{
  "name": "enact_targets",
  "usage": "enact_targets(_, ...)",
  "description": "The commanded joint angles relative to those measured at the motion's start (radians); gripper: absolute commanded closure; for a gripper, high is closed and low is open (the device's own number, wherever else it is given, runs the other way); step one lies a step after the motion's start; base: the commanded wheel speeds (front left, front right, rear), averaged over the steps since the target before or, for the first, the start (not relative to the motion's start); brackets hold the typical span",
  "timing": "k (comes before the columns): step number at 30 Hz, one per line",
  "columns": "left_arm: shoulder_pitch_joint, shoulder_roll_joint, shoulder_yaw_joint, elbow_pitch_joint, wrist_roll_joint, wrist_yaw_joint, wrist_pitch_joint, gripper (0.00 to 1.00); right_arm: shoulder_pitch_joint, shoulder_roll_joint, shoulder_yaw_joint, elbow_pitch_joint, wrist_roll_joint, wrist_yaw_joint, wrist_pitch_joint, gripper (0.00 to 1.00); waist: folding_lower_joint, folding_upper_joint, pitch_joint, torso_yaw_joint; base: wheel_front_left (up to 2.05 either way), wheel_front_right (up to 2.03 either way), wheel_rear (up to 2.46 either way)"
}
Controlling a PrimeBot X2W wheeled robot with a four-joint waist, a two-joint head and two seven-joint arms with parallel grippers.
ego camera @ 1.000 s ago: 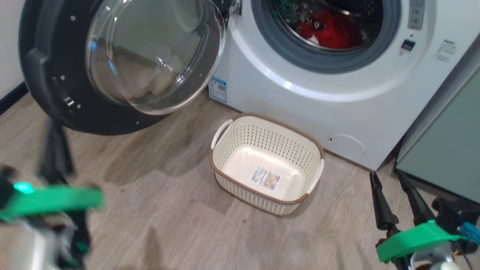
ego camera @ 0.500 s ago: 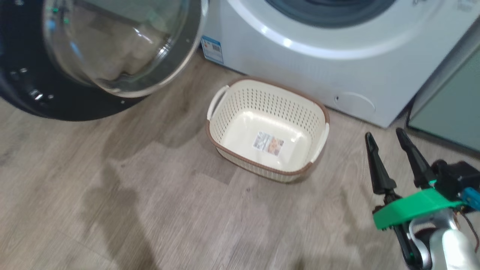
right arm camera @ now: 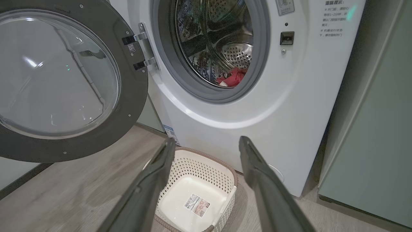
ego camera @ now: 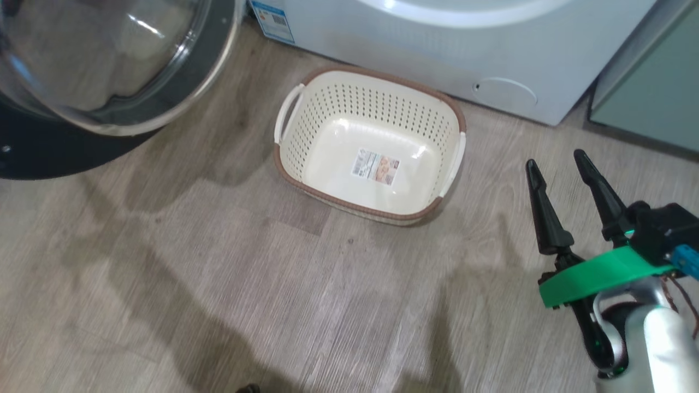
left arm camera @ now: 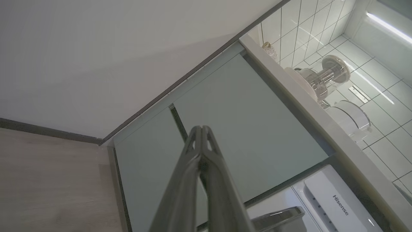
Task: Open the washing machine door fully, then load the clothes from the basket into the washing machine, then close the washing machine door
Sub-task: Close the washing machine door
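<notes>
Floor: I see pale wood planks, with the basket and the machine standing on them.
Washing machine: white front facing me, drum mouth uncovered.
Pale green cabinet: just beside the machine, on the right of my right wrist view.
Washing machine door: swung wide on its hinges, left of the drum mouth, glass bowl towards me.
Basket: on the floor just before the machine's front, its bottom label in plain sight.
Clothes: a red bundle lying low inside the drum.
Right gripper: fingers spread wide, holding nothing, above the floor right of the basket.
Left gripper: fingers pressed together, nothing between them, pointing at cabinet fronts.
</notes>
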Motion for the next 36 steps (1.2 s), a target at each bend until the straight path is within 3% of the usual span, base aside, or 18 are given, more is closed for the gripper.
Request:
enact_targets(1,-0.022,0.089,0.000,0.004,0.006,-0.016,0.023,1.00,-0.045,-0.006,0.028,-0.048,-0.011,0.000,0.010,0.00,-0.0001,0.0000,0.021,-0.008,0.00,0.00,0.00)
enact_targets(18,-0.037,0.071,-0.056,0.173,-0.078,-0.073,0.266,1.00,-0.067,-0.006,0.031,-0.053,-0.013,0.000,0.017,0.00,-0.0001,0.0000,0.061,-0.021,0.00,0.00,0.00)
enact_targets(25,-0.028,0.073,-0.087,0.173,-0.086,-0.078,0.337,1.00,-0.070,-0.006,0.028,-0.042,-0.007,0.000,0.009,0.00,-0.0001,0.0000,0.061,-0.026,0.00,0.00,0.00)
enact_targets(36,0.049,0.064,-0.100,0.079,-0.182,-0.080,0.566,1.00,-0.056,-0.006,0.019,-0.007,0.018,0.000,-0.021,0.00,-0.0001,0.0000,0.016,-0.026,0.00,0.00,0.00)
